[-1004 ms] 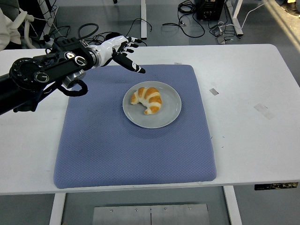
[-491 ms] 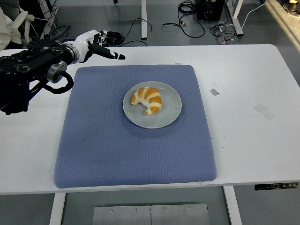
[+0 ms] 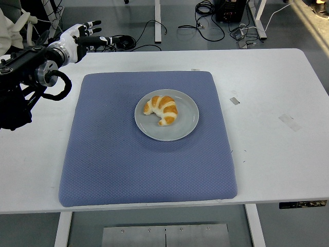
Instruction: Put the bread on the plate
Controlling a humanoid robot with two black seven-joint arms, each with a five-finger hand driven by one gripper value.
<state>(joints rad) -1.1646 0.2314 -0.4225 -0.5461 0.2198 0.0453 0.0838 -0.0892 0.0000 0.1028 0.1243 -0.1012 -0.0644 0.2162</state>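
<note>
We see the croissant (image 3: pixel 162 109) lying on the grey plate (image 3: pixel 187 126), mid blue mat (image 3: pixel 113 154). Our left hand (image 3: pixel 82 40), fingers extended and empty, hovers at the tabletop's (image 3: pixel 267 92) far-left corner; little risk unless it swings in and bumps the plate.

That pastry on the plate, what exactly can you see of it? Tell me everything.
The croissant is a curved crescent, golden brown with paler cream bands across its ridges, looking baked and whole. It lies flat on the round grey plate, slightly left of the plate's middle, its two tips pointing left and down toward the near edge. Only the plate touches it. The plate sits on a blue mat; no robot hand is near it.
</note>
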